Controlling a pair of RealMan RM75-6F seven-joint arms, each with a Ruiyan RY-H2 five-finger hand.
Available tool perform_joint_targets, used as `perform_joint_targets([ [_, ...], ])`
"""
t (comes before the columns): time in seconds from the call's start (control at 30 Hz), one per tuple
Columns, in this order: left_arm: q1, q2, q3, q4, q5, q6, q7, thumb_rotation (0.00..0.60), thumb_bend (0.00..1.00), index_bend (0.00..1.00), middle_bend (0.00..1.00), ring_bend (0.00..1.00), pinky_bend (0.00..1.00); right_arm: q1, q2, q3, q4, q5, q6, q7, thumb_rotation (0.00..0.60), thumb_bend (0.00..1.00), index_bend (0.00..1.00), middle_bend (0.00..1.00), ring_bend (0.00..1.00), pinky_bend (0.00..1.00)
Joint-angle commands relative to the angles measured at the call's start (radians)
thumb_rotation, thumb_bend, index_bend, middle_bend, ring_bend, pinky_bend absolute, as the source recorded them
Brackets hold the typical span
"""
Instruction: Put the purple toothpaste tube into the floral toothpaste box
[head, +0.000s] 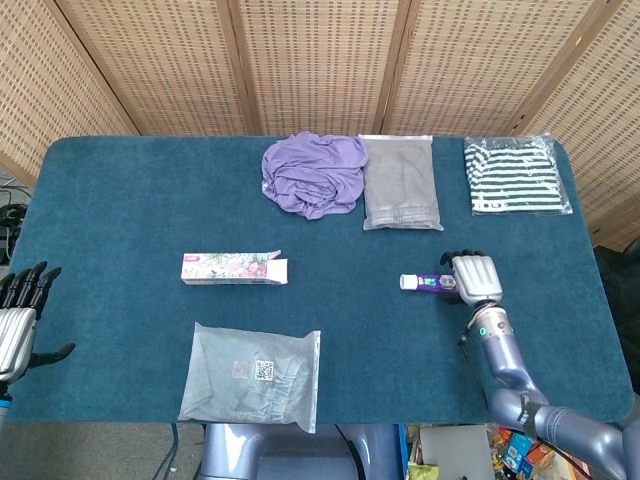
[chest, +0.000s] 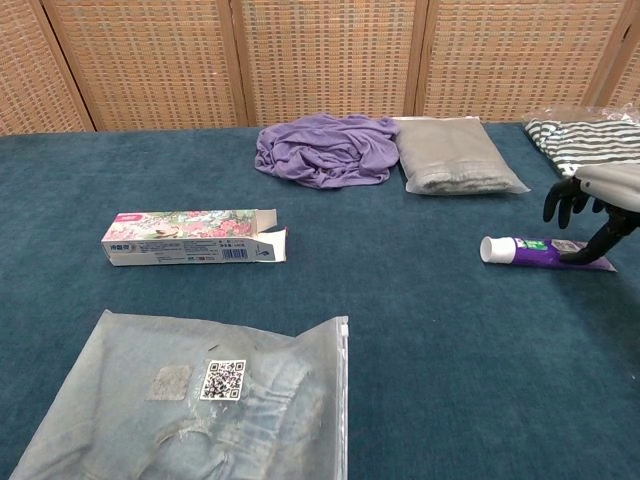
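Observation:
The purple toothpaste tube (head: 425, 282) (chest: 527, 250) lies flat on the blue table right of centre, its white cap pointing left. My right hand (head: 473, 277) (chest: 590, 200) hovers over the tube's tail end with its fingers spread and curved down; the thumb reaches the top of the tube, and nothing is gripped. The floral toothpaste box (head: 233, 269) (chest: 190, 237) lies left of centre with the flap at its right end open, facing the tube. At the table's left edge my left hand (head: 18, 320) stays open, far from both.
A bagged pair of jeans (head: 252, 375) (chest: 190, 400) lies at the front, below the box. Along the back sit a crumpled purple cloth (head: 313, 173), a grey bagged garment (head: 400, 182) and a striped bagged garment (head: 514, 175). Bare blue cloth separates box and tube.

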Motion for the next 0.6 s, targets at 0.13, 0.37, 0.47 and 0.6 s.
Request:
perform_joint_targets([
  [0.13, -0.002, -0.001, 0.0, 0.001, -0.005, -0.001, 0.001, 0.6, 0.05, 0.0, 0.0, 0.0, 0.0, 0.007, -0.032, -0.002, 0.046, -0.013, -0.003, 0.004, 0.6, 0.28, 0.35, 0.39, 0.29, 0.27],
  [0.37, -0.004, -0.002, -0.001, 0.003, -0.014, -0.002, 0.0, 0.6, 0.05, 0.0, 0.0, 0.0, 0.0, 0.013, -0.058, -0.009, 0.082, -0.03, -0.023, 0.012, 0.6, 0.29, 0.36, 0.4, 0.29, 0.27],
  [0.47, -0.006, -0.002, -0.001, 0.004, -0.017, -0.003, 0.001, 0.6, 0.05, 0.0, 0.0, 0.0, 0.0, 0.017, -0.068, -0.008, 0.097, -0.036, -0.03, 0.016, 0.6, 0.3, 0.37, 0.41, 0.29, 0.27],
  [0.6, -0.007, -0.004, -0.001, 0.005, -0.022, -0.004, 0.001, 0.6, 0.05, 0.0, 0.0, 0.0, 0.0, 0.019, -0.077, -0.011, 0.11, -0.044, -0.035, 0.017, 0.6, 0.33, 0.39, 0.42, 0.3, 0.27],
])
